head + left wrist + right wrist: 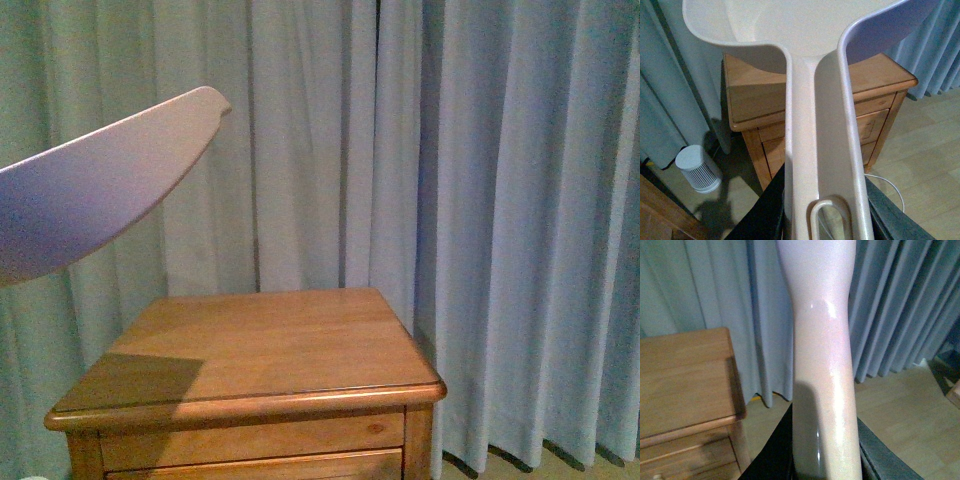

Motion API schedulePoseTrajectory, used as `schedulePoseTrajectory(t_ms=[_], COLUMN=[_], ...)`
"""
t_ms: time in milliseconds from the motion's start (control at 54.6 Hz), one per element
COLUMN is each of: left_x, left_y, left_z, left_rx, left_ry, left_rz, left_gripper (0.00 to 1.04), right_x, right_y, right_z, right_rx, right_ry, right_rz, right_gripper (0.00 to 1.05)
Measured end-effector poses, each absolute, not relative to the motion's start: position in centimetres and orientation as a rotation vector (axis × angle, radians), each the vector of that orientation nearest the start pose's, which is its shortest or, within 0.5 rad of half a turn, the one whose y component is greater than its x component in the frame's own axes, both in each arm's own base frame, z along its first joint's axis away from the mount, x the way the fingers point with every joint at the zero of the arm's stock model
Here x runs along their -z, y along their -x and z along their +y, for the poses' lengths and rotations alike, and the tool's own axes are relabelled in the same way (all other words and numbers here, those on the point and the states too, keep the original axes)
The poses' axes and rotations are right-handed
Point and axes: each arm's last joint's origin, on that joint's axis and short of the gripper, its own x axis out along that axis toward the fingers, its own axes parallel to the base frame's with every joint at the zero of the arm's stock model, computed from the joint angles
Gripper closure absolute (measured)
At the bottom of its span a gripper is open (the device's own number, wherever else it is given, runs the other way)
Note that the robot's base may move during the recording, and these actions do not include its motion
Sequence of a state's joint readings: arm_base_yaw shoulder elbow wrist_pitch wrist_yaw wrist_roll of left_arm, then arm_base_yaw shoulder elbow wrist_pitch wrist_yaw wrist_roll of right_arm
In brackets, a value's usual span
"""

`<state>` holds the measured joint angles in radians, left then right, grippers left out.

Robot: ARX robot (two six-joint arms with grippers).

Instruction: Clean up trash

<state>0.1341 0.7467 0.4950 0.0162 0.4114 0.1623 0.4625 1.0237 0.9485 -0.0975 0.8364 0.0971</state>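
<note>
Although the trash is not being shown in any view, so that its place cannot be told, a beige dustpan (820, 125) is being held up in the air above the wooden tabletop (260, 340). Its stem is being clamped between the closed-in fingers of the left gripper (827, 212). A pale glossy shaft (822, 365) is being gripped likewise by the right gripper (826, 455). Blue-grey curtains (500, 200) are being seen behind, and a small white ribbed appliance (697, 167) is being seen on the floor (925, 150).
</note>
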Motion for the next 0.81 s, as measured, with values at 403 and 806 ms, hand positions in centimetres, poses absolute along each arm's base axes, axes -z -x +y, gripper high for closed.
schedulePoseTrajectory(t_ms=[403,806], left_x=[-25.8,-25.8], left_y=[-17.0,-17.0], left_z=[1.1,1.1], left_rx=[0.294,0.293], left_ry=[-0.097,-0.097], left_rz=[0.204,0.205], left_gripper=[0.78,0.78], right_x=[-33.5,-27.6], right_y=[-14.4,-11.2], right_z=[5.4,2.5], right_rx=[0.252,0.119], right_ry=[-0.069,-0.198], right_rz=[0.083,0.127], right_gripper=[0.85,0.85])
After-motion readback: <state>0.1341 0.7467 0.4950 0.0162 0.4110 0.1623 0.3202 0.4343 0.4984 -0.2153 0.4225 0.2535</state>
